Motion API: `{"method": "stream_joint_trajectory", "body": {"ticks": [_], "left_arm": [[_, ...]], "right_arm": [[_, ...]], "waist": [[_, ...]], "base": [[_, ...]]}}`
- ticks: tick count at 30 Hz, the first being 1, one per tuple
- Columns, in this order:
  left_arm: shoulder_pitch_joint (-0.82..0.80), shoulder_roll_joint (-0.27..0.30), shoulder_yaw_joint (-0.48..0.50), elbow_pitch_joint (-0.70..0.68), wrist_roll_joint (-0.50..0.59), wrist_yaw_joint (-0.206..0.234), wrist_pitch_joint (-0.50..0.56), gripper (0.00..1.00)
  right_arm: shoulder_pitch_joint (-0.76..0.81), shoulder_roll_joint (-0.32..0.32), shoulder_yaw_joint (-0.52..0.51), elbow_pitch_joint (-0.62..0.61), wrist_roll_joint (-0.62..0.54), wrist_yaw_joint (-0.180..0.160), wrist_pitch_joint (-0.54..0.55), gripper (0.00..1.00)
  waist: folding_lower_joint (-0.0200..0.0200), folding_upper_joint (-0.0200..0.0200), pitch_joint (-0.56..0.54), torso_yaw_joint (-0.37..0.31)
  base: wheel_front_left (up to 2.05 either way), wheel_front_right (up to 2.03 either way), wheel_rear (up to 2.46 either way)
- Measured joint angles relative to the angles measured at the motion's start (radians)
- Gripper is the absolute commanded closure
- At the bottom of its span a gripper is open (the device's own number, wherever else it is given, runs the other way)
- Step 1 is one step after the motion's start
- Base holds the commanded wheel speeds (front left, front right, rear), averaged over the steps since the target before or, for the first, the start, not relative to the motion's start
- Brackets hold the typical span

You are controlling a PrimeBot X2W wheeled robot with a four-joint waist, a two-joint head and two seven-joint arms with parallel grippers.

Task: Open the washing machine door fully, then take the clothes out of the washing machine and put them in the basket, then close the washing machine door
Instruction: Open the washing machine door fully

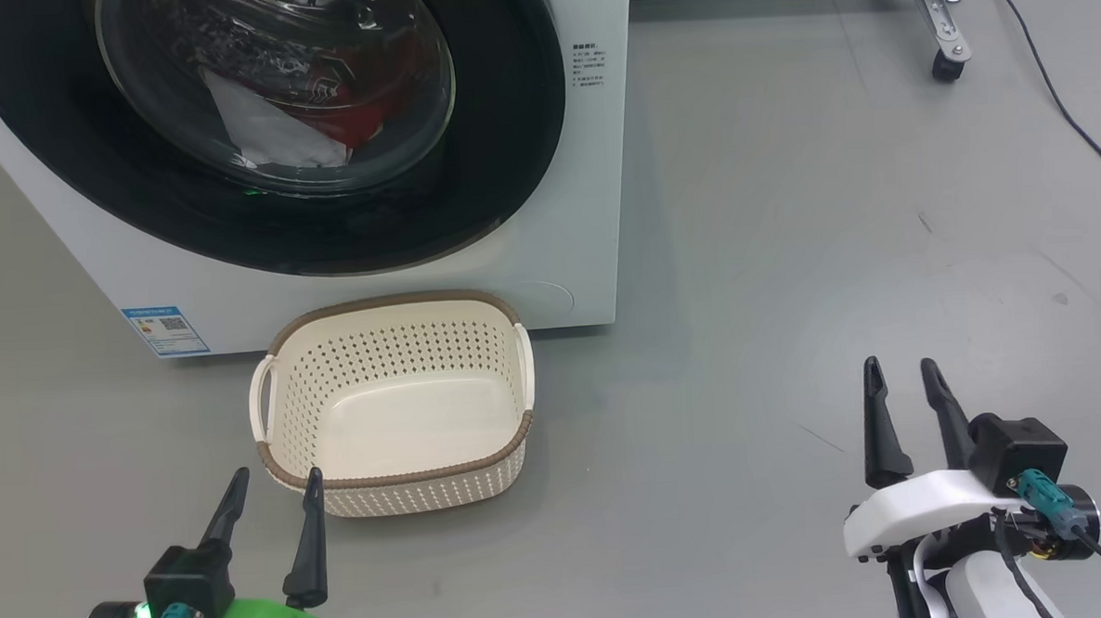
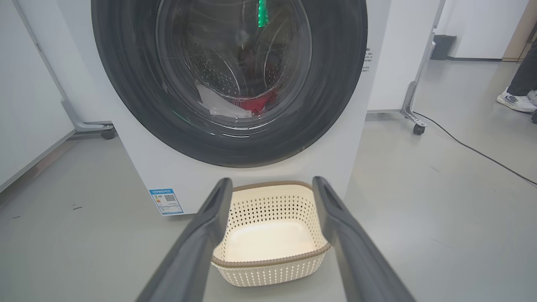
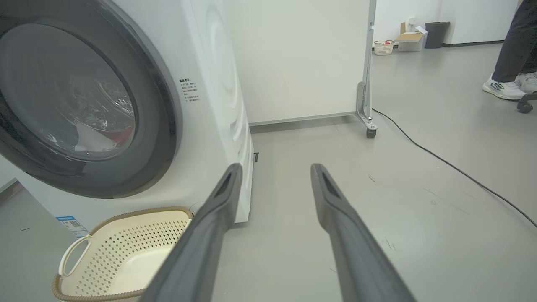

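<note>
Jaws on both arms stand spread wide, holding nothing: left gripper (image 1: 277, 473) at 7 o'clock of the head view, right gripper (image 1: 900, 363) at 4 o'clock. You face the washing machine door (image 1: 505, 116), shut, at 11 o'clock, the clothes (image 1: 356, 113) behind its glass. The basket (image 1: 388, 302) sits empty at the door's 6 o'clock. Locate the rim's release edge first; none is discernible. Swing clear of the basket.

Washing machine door (image 1: 515, 134): glossy black rim, clear glass bowl, with white and red cloth clothes (image 1: 273, 135) behind. Basket (image 1: 394, 353), at 6 o'clock: matt cream perforated plastic, brown woven-look rim. Floor (image 1: 789, 243): smooth grey.
</note>
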Motion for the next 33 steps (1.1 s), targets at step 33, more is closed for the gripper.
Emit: {"method": "stream_joint_trajectory", "body": {"ticks": [33], "left_arm": [[-0.126, -0.018, -0.086, -0.013, 0.021, -0.029, 0.0, 0.0]], "right_arm": [[-0.301, 0.021, -0.261, -0.088, 0.783, 0.114, 0.232, 1.0]], "waist": [[0.0, 0.0, 0.198, 0.13]], "base": [[0.0, 0.0, 0.0]]}}
